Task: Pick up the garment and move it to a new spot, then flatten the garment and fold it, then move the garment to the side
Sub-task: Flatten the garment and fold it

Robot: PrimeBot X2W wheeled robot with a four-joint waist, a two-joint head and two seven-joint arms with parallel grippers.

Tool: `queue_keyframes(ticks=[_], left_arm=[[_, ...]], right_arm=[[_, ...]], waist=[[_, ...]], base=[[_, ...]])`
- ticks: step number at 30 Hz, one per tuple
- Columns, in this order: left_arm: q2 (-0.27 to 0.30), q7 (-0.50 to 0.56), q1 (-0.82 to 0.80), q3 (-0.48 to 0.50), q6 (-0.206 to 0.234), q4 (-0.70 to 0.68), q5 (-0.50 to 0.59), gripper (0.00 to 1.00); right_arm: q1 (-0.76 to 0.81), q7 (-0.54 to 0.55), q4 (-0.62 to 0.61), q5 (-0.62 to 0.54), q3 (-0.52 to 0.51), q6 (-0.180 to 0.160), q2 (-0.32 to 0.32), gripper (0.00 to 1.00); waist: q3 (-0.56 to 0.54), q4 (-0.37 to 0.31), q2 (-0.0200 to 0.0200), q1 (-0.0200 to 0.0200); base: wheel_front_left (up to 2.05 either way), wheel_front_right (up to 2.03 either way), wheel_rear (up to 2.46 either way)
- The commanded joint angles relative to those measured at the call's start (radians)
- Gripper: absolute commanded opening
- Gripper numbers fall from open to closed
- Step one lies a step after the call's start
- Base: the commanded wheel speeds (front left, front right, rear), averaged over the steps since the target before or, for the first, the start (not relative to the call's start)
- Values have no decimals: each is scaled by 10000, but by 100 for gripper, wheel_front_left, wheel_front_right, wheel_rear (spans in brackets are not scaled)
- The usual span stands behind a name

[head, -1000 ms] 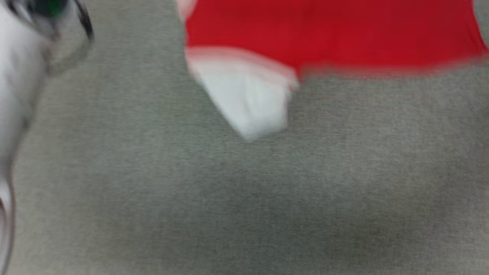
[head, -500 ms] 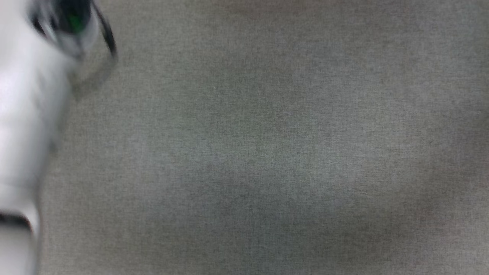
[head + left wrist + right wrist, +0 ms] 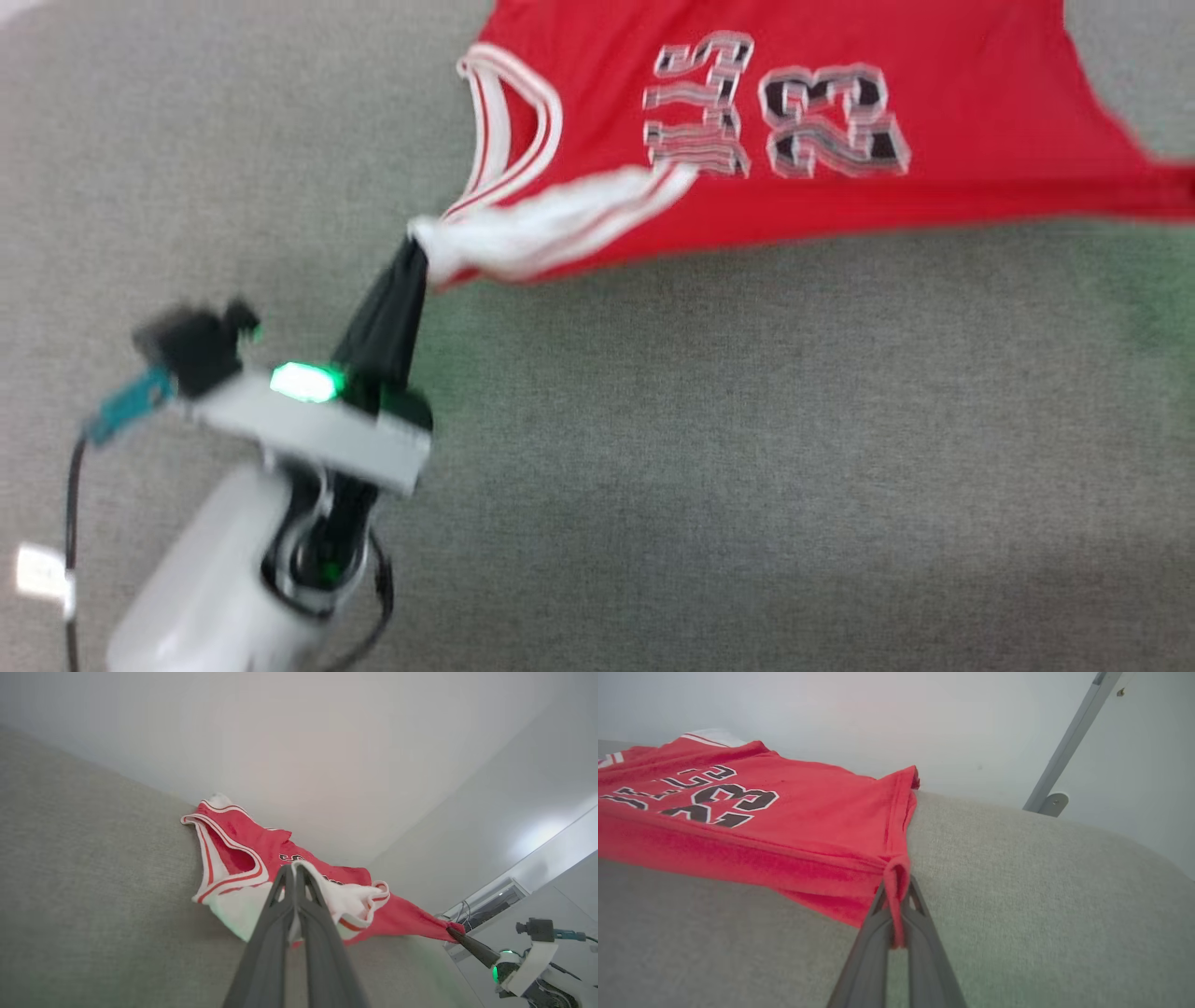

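- Left claw [image 3: 416, 248] grips the red jersey's [image 3: 803, 112] white striped trim; right claw [image 3: 895, 891] is clamped on a red corner.
- Jersey is stretched between them over the grey worktop [image 3: 653, 420]; I judge flattening, folding and the side move remain.

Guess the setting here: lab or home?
Probably a lab or test room, not a home. The garment rests on a broad grey fabric-covered surface, with bare white walls behind it. A metal strut is fixed to the wall, and cabled equipment sits beyond.
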Motion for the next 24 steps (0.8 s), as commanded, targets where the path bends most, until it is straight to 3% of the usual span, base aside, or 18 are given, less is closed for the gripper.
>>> queue_keyframes(ticks=[1,7,13,19,24], left_arm=[[137,-17,533,66,20,-425,-56,0],[878,-17,2466,-71,22,-1578,398,0],[1222,-16,4245,246,22,-2973,568,0],[1648,-16,5652,319,22,-4233,749,0],[1768,-16,5262,306,22,-4339,785,0]], right_arm=[[535,38,-386,185,-147,-32,-313,0],[2616,355,-1981,329,-796,-32,-1096,0],[5082,717,-3439,358,-2085,-34,-1604,0],[7565,1122,-4929,-52,-4158,-29,-1288,0],[8562,1976,-6079,-995,-6053,-26,-445,0]], waist=[[-345,-55,0,0],[-862,-248,0,0],[-1048,-369,0,0],[-1004,-431,0,0],[-953,-391,0,0]], base=[[0,0,0],[0,0,0],[0,0,0],[0,0,0],[0,0,0]])
